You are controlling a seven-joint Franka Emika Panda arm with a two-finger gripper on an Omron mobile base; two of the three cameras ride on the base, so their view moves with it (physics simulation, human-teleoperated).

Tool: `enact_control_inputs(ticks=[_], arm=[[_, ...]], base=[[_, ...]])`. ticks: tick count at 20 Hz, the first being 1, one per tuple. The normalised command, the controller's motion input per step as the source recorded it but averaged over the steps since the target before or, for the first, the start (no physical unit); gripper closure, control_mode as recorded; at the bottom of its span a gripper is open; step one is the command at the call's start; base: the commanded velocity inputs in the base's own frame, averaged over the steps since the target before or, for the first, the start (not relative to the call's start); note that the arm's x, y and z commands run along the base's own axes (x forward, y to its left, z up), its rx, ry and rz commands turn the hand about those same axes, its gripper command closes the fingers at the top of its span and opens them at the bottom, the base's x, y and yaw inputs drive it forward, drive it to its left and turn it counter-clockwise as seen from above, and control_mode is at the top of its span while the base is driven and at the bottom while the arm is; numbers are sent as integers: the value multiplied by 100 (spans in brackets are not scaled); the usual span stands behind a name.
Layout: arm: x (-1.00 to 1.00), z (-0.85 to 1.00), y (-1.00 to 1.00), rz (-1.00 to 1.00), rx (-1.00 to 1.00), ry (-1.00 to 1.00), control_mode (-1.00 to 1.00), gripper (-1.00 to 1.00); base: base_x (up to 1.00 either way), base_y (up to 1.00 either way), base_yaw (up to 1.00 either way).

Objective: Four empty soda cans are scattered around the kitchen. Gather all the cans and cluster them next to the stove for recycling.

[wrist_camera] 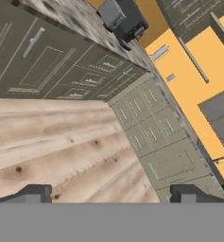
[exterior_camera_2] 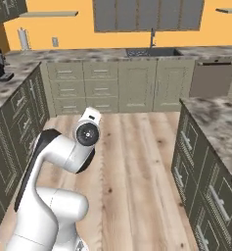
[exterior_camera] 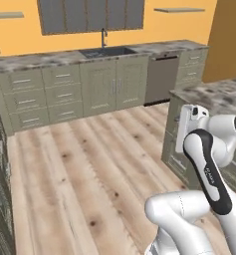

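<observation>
Search step: the gripper (wrist_camera: 111,194), jaws wide and empty at the frame's lower edge, faces floor and cabinets; the next move likely calls for locating a can.

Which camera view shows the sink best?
The left base view: the sink sits near centre on the far counter, basin and faucet clear. The right base view shows it about the same size, right of centre.
</observation>
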Motion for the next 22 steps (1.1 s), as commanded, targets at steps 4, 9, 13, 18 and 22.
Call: enact_control_inputs(ticks=[4, 9, 13, 18, 22], arm=[[0, 0, 0, 0, 0, 0, 100, -100], [0, 0, 0, 0, 0, 0, 100, -100], [0, 0, 0, 0, 0, 0, 100, -100], [0, 0, 0, 0, 0, 0, 100, -100], [0, 0, 0, 0, 0, 0, 100, -100]], base=[[2, 0, -33], [4, 0, -32], [3, -1, -33], [4, 0, -32], [12, 0, -30]])
